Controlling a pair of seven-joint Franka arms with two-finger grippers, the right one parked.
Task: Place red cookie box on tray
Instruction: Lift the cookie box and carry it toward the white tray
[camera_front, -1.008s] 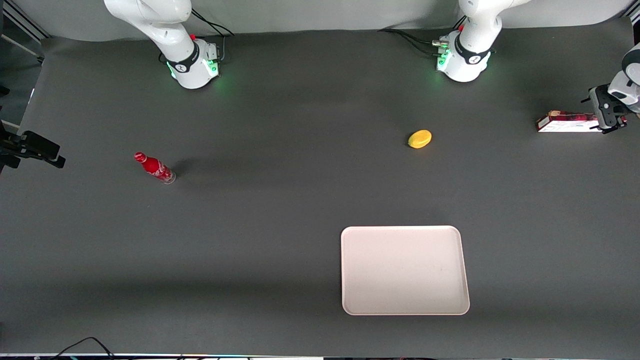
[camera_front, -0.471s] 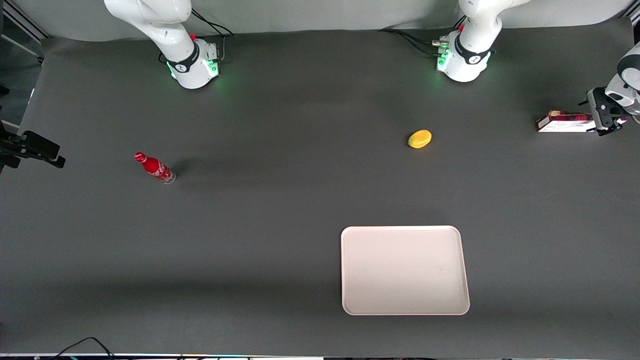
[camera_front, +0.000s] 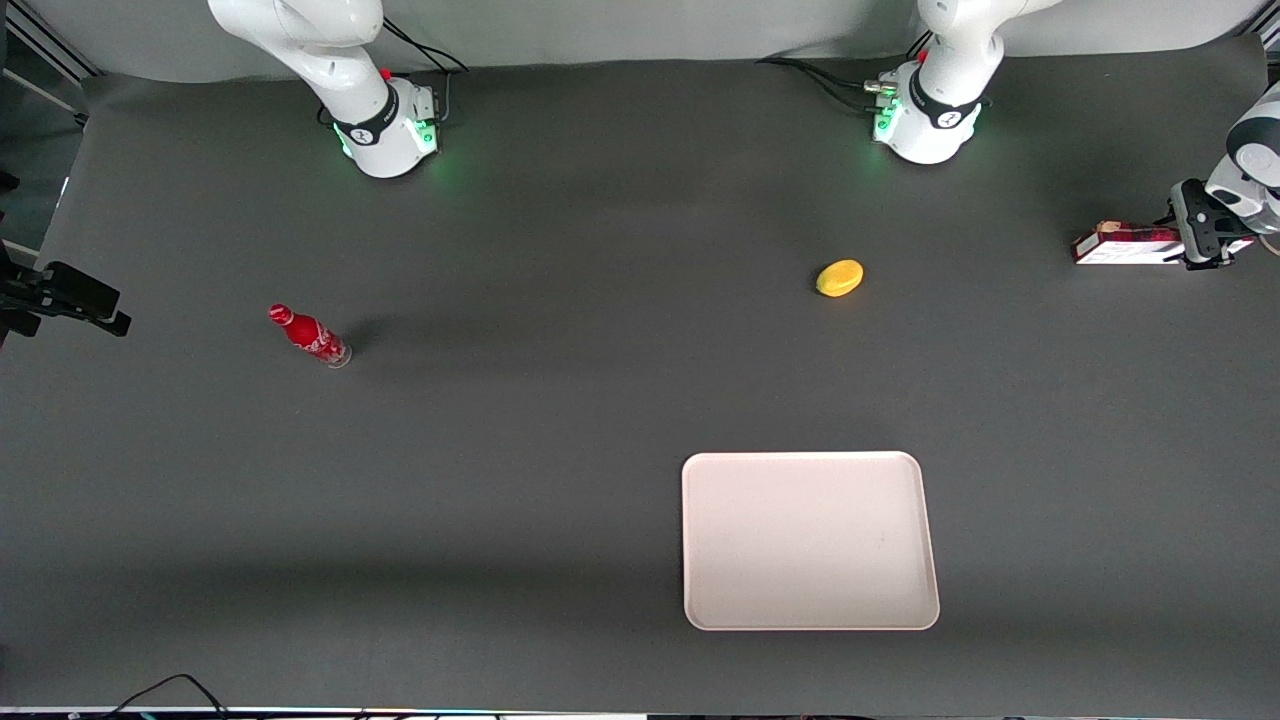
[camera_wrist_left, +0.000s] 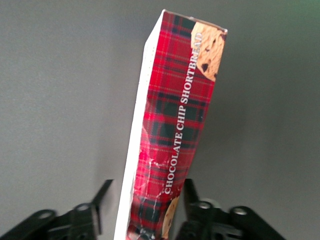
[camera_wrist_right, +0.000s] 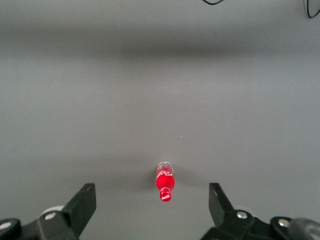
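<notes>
The hand (camera_wrist_left: 145, 210) straddles the red cookie box (camera_wrist_left: 172, 135) with fingers spread, ungrasped; lifting and carrying to the tray (camera_front: 810, 540) remain.

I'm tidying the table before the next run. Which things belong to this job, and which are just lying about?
Belong to the job:
- long dark-red tartan cookie box, lying at the working arm's end
- large pale pinkish-white tray
- gripper, straddling the box's end, fingers open either side

Lying about:
- small red bottle
- yellow oval fruit
</notes>
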